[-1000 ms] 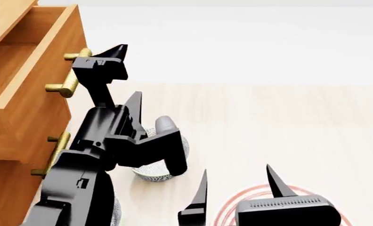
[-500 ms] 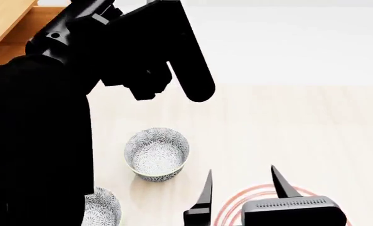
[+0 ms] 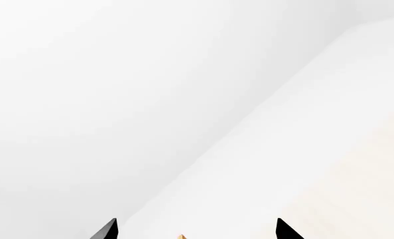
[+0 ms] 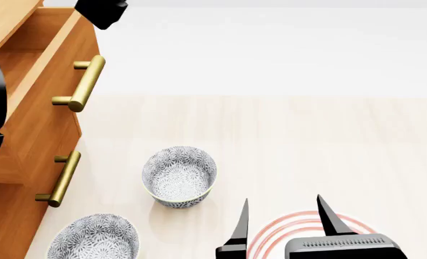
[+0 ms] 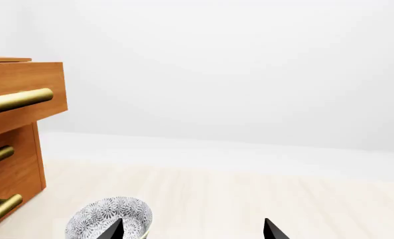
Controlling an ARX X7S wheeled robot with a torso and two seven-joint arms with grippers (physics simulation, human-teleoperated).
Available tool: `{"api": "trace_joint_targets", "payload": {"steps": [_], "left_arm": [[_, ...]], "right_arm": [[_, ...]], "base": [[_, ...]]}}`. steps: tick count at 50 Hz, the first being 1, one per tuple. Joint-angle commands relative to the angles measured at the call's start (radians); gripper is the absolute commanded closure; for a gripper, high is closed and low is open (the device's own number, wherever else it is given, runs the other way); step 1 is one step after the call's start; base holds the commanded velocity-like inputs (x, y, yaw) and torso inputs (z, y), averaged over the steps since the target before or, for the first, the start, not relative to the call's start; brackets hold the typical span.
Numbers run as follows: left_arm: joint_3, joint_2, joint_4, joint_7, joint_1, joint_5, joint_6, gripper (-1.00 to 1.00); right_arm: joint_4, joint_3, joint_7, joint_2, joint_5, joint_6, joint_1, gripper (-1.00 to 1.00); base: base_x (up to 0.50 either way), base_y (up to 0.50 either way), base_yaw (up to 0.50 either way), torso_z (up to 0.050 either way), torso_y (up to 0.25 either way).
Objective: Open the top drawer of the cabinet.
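Note:
The orange-brown cabinet [image 4: 12, 162] stands at the left of the head view. Its top drawer [image 4: 45, 102] is pulled out, its lighter inside showing, and its brass bar handle [image 4: 80, 83] is free. In the right wrist view the drawer front [image 5: 24, 107] juts past the lower ones. My left gripper [image 3: 197, 231] is open, faces a white wall and holds nothing. Only black parts of the left arm [image 4: 102, 11] show at the head view's top left, apart from the handle. My right gripper [image 4: 284, 216] is open low in the head view, far from the cabinet.
Two patterned bowls [image 4: 179, 175] [image 4: 95, 240] sit on the pale floor in front of the cabinet. A red-ringed plate [image 4: 271, 232] lies under my right gripper. A lower drawer's brass handle [image 4: 59, 178] sticks out below the top drawer.
My left arm has lifted away from the top drawer's handle and swung up, mostly out of the head view. The drawer stays pulled out. The right gripper has barely shifted.

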Motion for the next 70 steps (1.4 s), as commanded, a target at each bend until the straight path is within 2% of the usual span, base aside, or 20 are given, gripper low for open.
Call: {"api": "trace_joint_targets", "payload": {"steps": [1,4,11,12,15,17,19,30,50,55,60,70], "left_arm": [[-0.116,0.004,-0.103,-0.039,-0.046,-0.067,-0.035,-1.0],[-0.104,-0.011,-0.096,-0.034,-0.033,-0.07,-0.031,-1.0],[-0.176,0.004,-0.175,-0.058,-0.023,-0.099,-0.035,-1.0],[-0.15,-0.009,-0.184,-0.103,-0.004,-0.079,0.017,-1.0],[-0.205,0.007,-0.205,-0.117,-0.012,-0.139,-0.026,-1.0],[-0.233,0.007,-0.235,-0.177,-0.025,-0.206,-0.035,-1.0],[-0.244,0.004,-0.258,-0.245,-0.027,-0.236,-0.012,-1.0],[-0.347,0.002,-0.464,-0.456,-0.027,-0.37,0.083,-1.0],[-0.396,0.001,-0.65,-0.628,-0.029,-0.557,0.176,-1.0],[-0.434,0.0,-0.8,-0.694,-0.056,-0.612,0.256,-1.0],[-0.453,-0.007,-0.861,-0.738,-0.064,-0.636,0.3,-1.0],[-0.457,-0.026,-0.929,-0.767,-0.068,-0.664,0.353,-1.0]], "right_arm": [[-0.001,-0.003,0.008,0.003,0.002,0.001,0.0,-1.0],[0.009,-0.002,0.009,0.005,-0.002,-0.007,0.0,-1.0],[0.034,-0.004,0.009,0.005,-0.008,-0.03,-0.008,-1.0],[0.037,-0.003,0.009,0.005,-0.007,-0.033,-0.008,-1.0],[0.045,-0.004,0.009,0.005,-0.008,-0.038,-0.01,-1.0],[0.041,-0.006,0.012,0.007,-0.009,-0.035,-0.011,-1.0],[0.041,-0.006,0.013,0.007,-0.009,-0.034,-0.01,-1.0],[0.065,-0.017,0.016,0.008,-0.017,-0.049,-0.01,-1.0],[0.071,-0.014,0.022,0.02,-0.014,-0.055,-0.013,-1.0],[0.077,-0.014,0.022,0.022,-0.014,-0.061,-0.013,-1.0],[0.092,-0.014,0.027,0.022,-0.024,-0.078,-0.017,-1.0],[0.092,-0.029,0.031,0.026,-0.035,-0.079,-0.014,-1.0]], "base": [[0.0,0.0,0.0,0.0,0.0],[0.0,0.0,0.0,0.0,0.0],[0.0,0.0,0.0,0.0,0.0],[0.0,0.0,0.0,0.0,0.0],[0.0,0.0,0.0,0.0,0.0],[0.0,0.0,0.0,0.0,0.0],[0.0,0.0,0.0,0.0,0.0],[0.0,0.0,0.0,0.0,0.0],[0.0,0.0,0.0,0.0,0.0],[0.0,0.0,0.0,0.0,0.0],[0.0,0.0,0.0,0.0,0.0],[0.0,0.0,0.0,0.0,0.0]]}}
